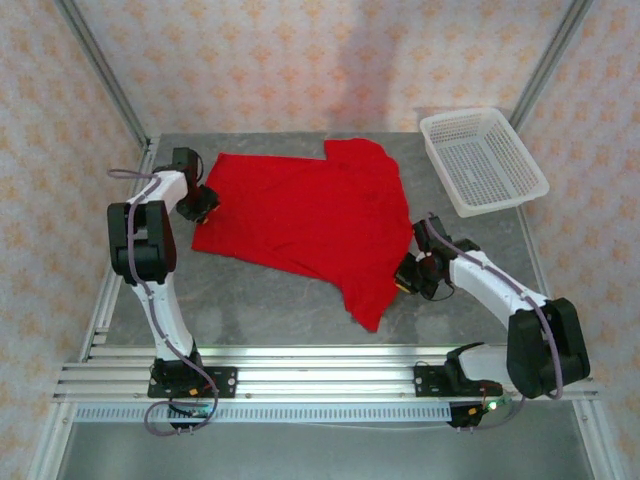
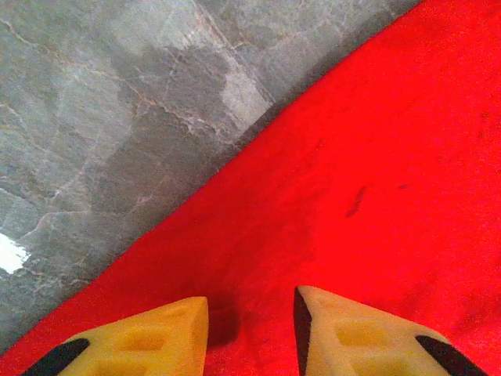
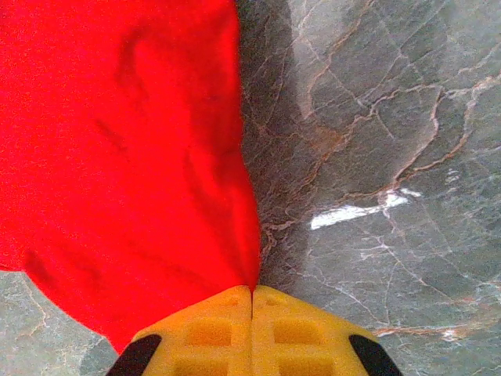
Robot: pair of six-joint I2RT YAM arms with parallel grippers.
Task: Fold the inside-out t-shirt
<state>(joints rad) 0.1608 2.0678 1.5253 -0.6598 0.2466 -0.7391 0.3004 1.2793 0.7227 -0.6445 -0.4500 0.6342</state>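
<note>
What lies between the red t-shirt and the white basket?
The stretch is bare grey tabletop between t-shirt and basket, seen in the top external view.

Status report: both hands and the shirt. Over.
Left hand open over shirt, at its left edge. Right hand shut on shirt's right edge. Shirt spread on table, not yet folded. Basket far right, apart from shirt.

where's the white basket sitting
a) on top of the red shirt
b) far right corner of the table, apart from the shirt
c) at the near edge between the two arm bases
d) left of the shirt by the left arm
b: in the top view the basket stands at the far right corner, with a strip of bare table between it and the t-shirt.
</note>
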